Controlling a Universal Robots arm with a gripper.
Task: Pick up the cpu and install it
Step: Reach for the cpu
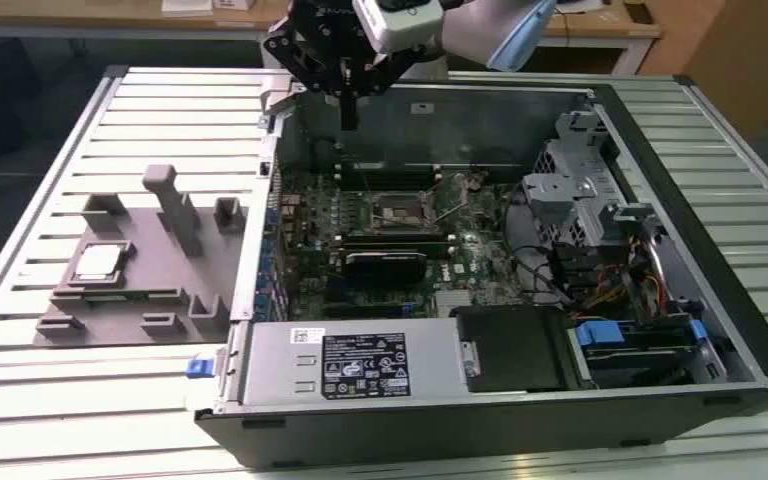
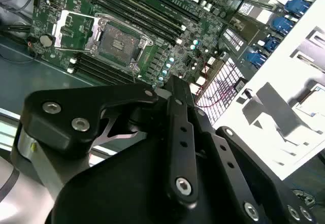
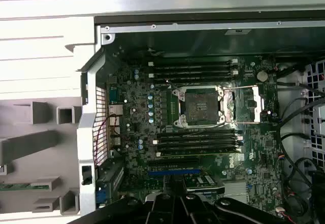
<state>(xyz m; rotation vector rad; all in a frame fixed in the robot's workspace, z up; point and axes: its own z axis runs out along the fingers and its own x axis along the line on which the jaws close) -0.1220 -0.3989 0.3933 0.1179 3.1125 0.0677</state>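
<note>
Slatted metal counter point(image 1: 51, 420) carries an open computer case point(image 1: 491, 432) lying on its side. Nearest in the exterior view is the silver power supply point(image 1: 357, 365) along the case's near wall. Just beside the case on the exterior view's left sits a grey fixture tray point(image 1: 117, 312), flat on the counter. The cpu point(image 1: 99, 263) lies flat in a recess of that tray, shiny metal top facing up. It's square, so there's no real long axis, and its sides run roughly parallel to the tray's edges. Nothing is touching it. Further in is the green motherboard point(image 1: 315, 225) on the case floor, with the socket point(image 1: 404, 212) near its middle. Socket is open and unfilled in both wrist views point(image 3: 203, 107) point(image 2: 119, 41), its metal load plate point(image 3: 245, 104) swung out to one side. Dark memory slots point(image 3: 195, 71) flank the socket on two sides. Farthest back is the hand point(image 1: 348, 118), pointing straight down above the case's far wall, well apart from the cpu. Its fingers are pressed together, holding nothing. The hand's black linkages show close up in the second wrist view point(image 2: 175, 84).
</note>
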